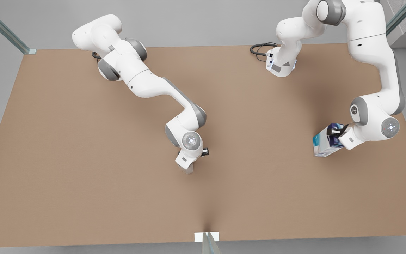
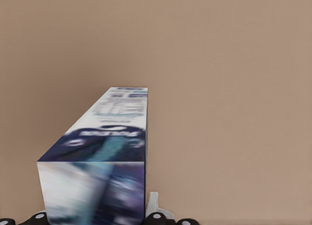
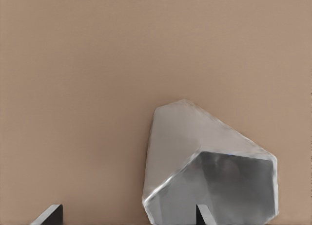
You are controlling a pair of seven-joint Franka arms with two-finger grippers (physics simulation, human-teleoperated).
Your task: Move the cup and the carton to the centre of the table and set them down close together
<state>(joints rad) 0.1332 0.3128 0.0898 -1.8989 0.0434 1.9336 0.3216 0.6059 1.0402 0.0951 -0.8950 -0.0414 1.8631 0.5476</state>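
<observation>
- The desk (image 1: pixel 83 158) is carrying nothing that stands free; each of the two things is sitting at a gripper, so any trouble is coming from the grips and the set-down.
- The carton (image 1: pixel 324 143) is sitting well toward the desk's right edge in the front view, about midway between the far and near edges, and far from the centre. It is looking tilted there, so I am judging it lifted or leaning.
- The left gripper (image 1: pixel 334 133) is closing on the carton's upper end; a pale fingertip (image 2: pixel 156 205) is lying against its side. The hold is sitting far from the middle of a long box, so the carton is risking to swing or slip during the long carry.
- The cup (image 3: pixel 209 171) is sitting near the desk's centre, a little toward the near edge, under the right arm's wrist.
- The right gripper (image 3: pixel 129 216) is standing wide open, one finger (image 3: pixel 48 215) off to the side and the other at the cup's mouth. I cannot tell if it is touching the cup, and it is not clamping it.
- If this gripper is lifting away crookedly, it is risking to tip the faceted cup.
- If the carton is coming in too low or too fast, it is risking to knock the cup over or push it off centre.
</observation>
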